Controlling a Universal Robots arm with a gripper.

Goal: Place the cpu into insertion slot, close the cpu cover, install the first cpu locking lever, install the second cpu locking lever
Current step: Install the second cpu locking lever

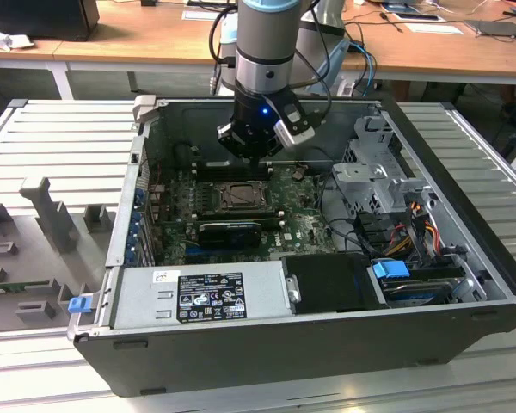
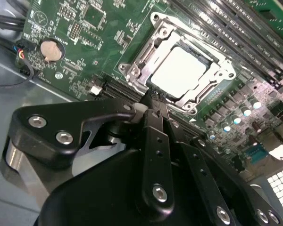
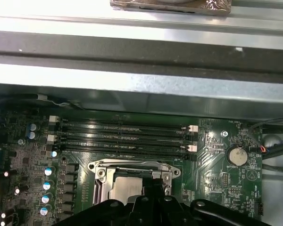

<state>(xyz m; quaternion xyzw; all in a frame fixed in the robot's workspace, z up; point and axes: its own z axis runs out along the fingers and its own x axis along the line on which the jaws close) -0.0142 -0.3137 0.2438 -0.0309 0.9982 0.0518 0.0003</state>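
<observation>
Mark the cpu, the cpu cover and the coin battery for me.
cpu [image 2: 179, 73]: second wrist view, middle of its pale metal top.
cpu cover [image 2: 222, 70]: second wrist view, metal frame edge beside the chip.
coin battery [image 3: 236, 155]: first wrist view, centre of the round cell.

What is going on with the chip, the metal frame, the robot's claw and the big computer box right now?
chip: lying flat in its socket, pale top showing.
metal frame: lying flat around the chip.
claw: fingers together, holding nothing, tips right at the frame's edge.
computer box: lying on its side, side panel off, insides showing.
memory slots: no sticks in them.
</observation>
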